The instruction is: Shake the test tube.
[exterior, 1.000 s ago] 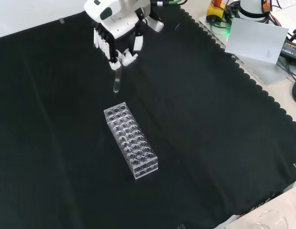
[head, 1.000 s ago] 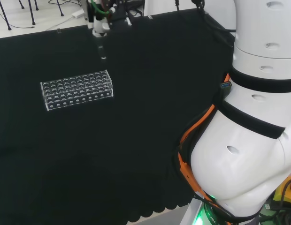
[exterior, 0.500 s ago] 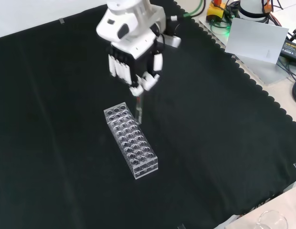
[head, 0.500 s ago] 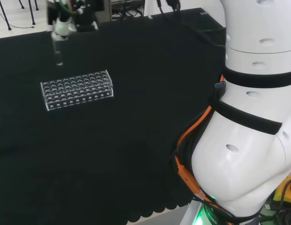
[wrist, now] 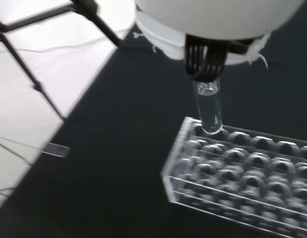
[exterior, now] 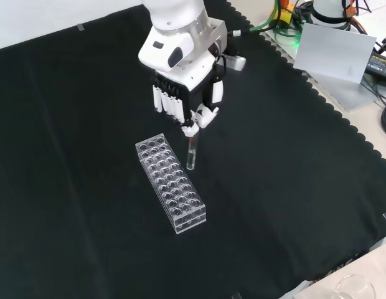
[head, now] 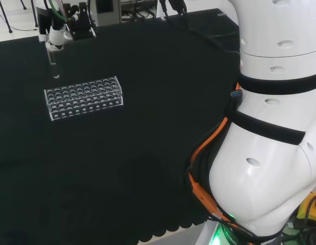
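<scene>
A clear glass test tube [exterior: 192, 152] hangs upright from the black and white hand [exterior: 183, 68], whose fingertips [exterior: 194, 116] pinch its top. The tube's lower end is beside the far end of a clear plastic rack [exterior: 171, 184] with several rows of holes. In the head view the hand [head: 58, 31] is at the upper left, holding the tube [head: 55, 64] just above and behind the rack's [head: 84, 97] left end. In the wrist view the tube [wrist: 209, 106] hangs at the rack's [wrist: 242, 168] far left corner, below the blurred white hand [wrist: 218, 20].
The arm's own white links [head: 270, 127] stand at the right of the head view. A white sheet [exterior: 333, 53] and cables lie beyond the cloth's scalloped edge at the front view's top right. The rim of a glass vessel [exterior: 355, 288] shows at the bottom right corner.
The hand has carried the test tube leftward in the head view, from beyond the rack's right end to its left end. In the front view it came nearer and to the right.
</scene>
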{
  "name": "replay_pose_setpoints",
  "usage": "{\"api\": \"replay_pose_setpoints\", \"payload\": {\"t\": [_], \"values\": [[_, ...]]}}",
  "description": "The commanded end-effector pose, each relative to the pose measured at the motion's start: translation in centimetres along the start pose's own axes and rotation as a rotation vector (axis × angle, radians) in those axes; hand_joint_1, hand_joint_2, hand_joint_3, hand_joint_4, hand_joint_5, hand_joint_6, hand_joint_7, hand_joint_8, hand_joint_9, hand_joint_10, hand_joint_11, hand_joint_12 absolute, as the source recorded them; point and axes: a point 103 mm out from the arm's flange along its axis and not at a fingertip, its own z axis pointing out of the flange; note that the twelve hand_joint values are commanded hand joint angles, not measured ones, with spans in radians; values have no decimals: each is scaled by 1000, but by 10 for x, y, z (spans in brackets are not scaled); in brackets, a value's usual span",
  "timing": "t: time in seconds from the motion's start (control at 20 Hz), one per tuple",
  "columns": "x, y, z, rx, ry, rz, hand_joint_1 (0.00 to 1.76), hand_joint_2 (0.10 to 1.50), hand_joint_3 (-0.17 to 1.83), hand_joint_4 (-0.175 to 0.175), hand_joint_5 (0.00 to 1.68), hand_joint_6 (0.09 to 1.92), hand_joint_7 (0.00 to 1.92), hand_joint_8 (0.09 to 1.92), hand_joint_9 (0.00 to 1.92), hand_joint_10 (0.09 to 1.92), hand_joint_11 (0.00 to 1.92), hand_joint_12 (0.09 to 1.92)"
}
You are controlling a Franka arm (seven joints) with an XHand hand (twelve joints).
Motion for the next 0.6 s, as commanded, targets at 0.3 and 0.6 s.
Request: {"api": "replay_pose_setpoints", "payload": {"t": [0.3,0.6], "values": [[-121,-25,1,14,-129,245,1444,565,729,-175,1391,209,1440,702,1333,576,1106,1229],[-103,-20,-2,-2,-84,201,1444,565,728,-175,1392,207,1440,701,1333,575,1106,1228]]}}
